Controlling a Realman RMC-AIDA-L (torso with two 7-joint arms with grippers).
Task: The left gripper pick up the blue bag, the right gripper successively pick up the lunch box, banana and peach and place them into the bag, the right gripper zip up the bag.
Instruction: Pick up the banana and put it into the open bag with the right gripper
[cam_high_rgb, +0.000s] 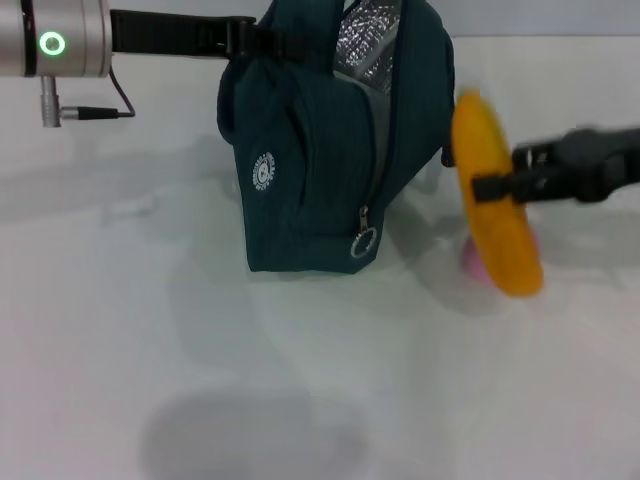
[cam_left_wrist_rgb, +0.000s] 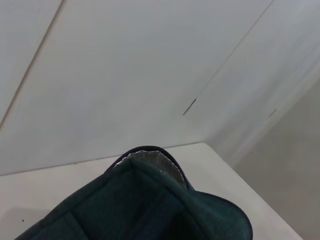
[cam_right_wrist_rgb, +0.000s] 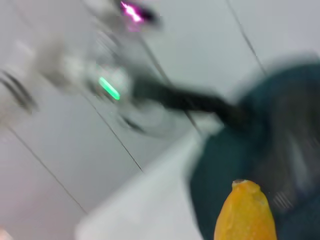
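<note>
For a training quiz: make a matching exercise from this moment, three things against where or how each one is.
Things:
1. blue bag
2. banana
3. peach

States:
A. lying on the table, mostly hidden behind the yellow fruit
B. held by the right gripper, off the table
C. held at its top by the left gripper, silver lining showing

Pairs: 1-C, 2-B, 3-A
</note>
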